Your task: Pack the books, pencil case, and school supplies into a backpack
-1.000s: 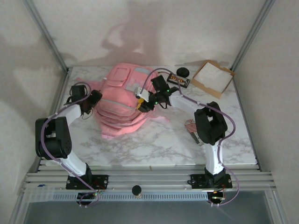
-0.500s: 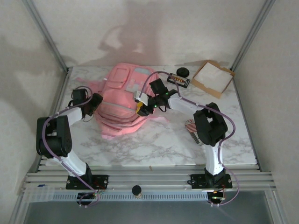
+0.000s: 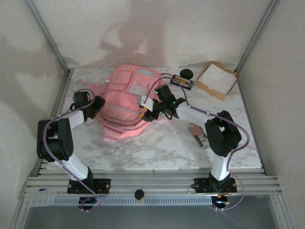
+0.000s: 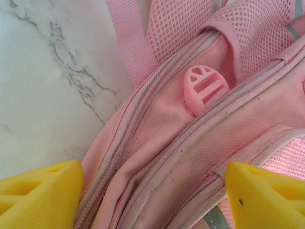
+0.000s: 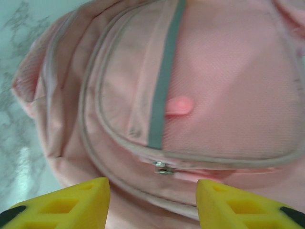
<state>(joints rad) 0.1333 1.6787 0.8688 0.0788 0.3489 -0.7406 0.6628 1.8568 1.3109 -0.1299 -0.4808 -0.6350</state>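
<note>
The pink backpack [image 3: 125,102] lies flat in the middle of the table, front pockets up. My left gripper [image 3: 98,106] is at its left side, open, its yellow fingertips [image 4: 40,191] straddling seamed pink fabric [image 4: 157,157] below a pink buckle [image 4: 204,88]. At the bag's right side my right gripper [image 3: 145,114] is open and holds nothing. It hovers just short of a small metal zipper pull [image 5: 163,167] on a pocket seam. The flag-striped school supplies pack [image 3: 198,132] lies on the marble beside my right arm. The books and the pencil case are out of view.
A black rectangular item with orange marks [image 3: 182,82] and a black round object [image 3: 186,73] sit behind the bag at the right. A cardboard tray with a white inside [image 3: 217,79] stands at the back right corner. Bare marble [image 3: 157,148] spreads in front of the bag.
My right arm's elbow swung right, uncovering more of the flag-striped pack, and its gripper slid slightly toward me along the bag while its jaws widened. The left arm has hardly moved.
</note>
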